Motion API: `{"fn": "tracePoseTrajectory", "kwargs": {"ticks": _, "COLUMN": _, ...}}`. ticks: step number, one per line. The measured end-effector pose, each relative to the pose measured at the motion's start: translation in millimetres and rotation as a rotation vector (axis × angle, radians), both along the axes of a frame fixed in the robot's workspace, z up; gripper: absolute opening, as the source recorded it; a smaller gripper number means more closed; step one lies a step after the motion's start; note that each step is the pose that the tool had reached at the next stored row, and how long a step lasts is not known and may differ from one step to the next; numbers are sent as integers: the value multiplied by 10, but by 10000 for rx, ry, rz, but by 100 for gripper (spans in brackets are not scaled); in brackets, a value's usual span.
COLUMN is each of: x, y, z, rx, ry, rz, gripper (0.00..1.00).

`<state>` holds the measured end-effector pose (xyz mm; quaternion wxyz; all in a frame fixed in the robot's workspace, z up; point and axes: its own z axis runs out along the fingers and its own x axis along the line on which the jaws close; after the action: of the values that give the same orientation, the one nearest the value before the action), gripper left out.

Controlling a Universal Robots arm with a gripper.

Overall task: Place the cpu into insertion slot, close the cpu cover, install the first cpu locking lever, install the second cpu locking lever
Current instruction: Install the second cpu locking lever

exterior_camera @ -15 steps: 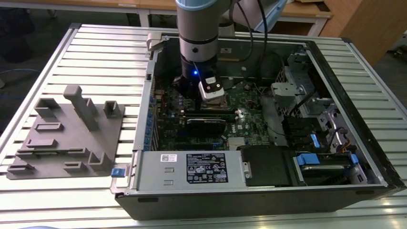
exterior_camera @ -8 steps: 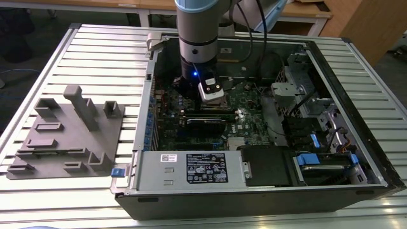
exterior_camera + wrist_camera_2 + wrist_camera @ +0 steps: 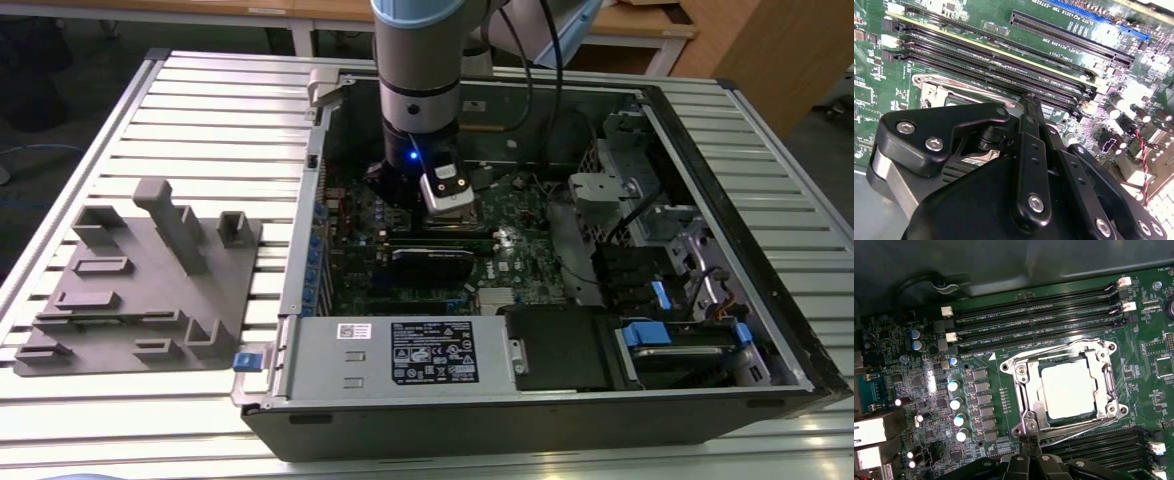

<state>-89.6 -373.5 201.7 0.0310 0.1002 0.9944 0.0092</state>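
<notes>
Exterior view has the arm reaching down into the open computer case (image 3: 534, 425), over the green circuit board (image 3: 929, 390). In the first wrist view the insertion slot (image 3: 1015, 371) is already filled: the cpu (image 3: 1066, 390) lies flat in it, and the cpu cover (image 3: 1104, 385) is folded down around the chip, its window framing the grey top. So I judge the work to be at the first locking lever. A thin wire lever (image 3: 1084, 426) runs along the socket edge nearest the arm and looks not yet latched. That step calls for a small, steady push on the wire, without slipping onto the board. The gripper (image 3: 1030, 442) is at the socket's near corner. Its fingers seem pinched together and empty, though whether they touch the lever I cannot tell.
</notes>
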Motion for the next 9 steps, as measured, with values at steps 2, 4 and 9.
{"fn": "tracePoseTrajectory", "kwargs": {"ticks": 2, "x": 1, "y": -1, "z": -4, "rx": 13, "ry": -1, "rz": 22, "gripper": 11}}
{"fn": "tracePoseTrajectory", "kwargs": {"ticks": 4, "x": 0, "y": -1, "z": -5, "rx": 13, "ry": -1, "rz": 44, "gripper": 11}}
{"fn": "tracePoseTrajectory", "kwargs": {"ticks": 9, "x": -1, "y": -2, "z": -11, "rx": 47, "ry": 0, "rz": 70, "gripper": 11}}
